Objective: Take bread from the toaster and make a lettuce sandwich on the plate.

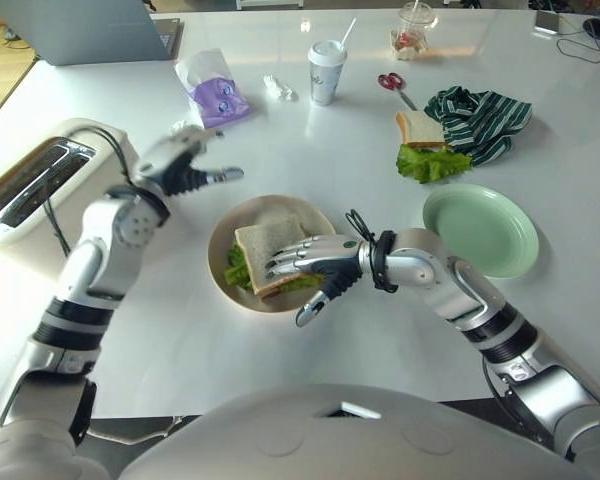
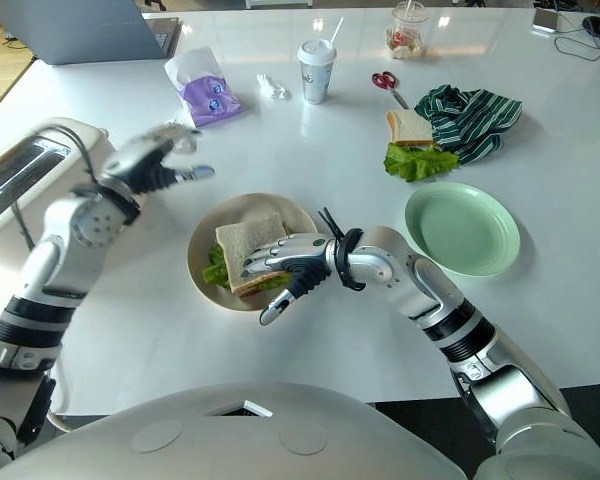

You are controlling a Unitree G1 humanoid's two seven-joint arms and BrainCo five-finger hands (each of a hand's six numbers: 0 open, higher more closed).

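A sandwich [image 1: 265, 243] of bread slices with lettuce between them lies on the beige plate [image 1: 221, 278] in the middle of the table. My right hand [image 1: 315, 265] hovers over its right side, fingers stretched out over the top slice and holding nothing. My left hand [image 1: 185, 160] hovers open above the table between the plate and the white toaster [image 1: 35, 180], whose slots look empty. A second bread slice [image 1: 418, 130] lies on loose lettuce [image 1: 432, 163] at the back right.
An empty green plate [image 1: 480, 230] sits behind my right forearm. Behind it lies a striped cloth [image 1: 478, 118]. Further back stand a lidded cup [image 1: 326, 72], scissors [image 1: 392, 84], a jar [image 1: 414, 28], a purple packet [image 1: 214, 92] and a laptop [image 1: 80, 30].
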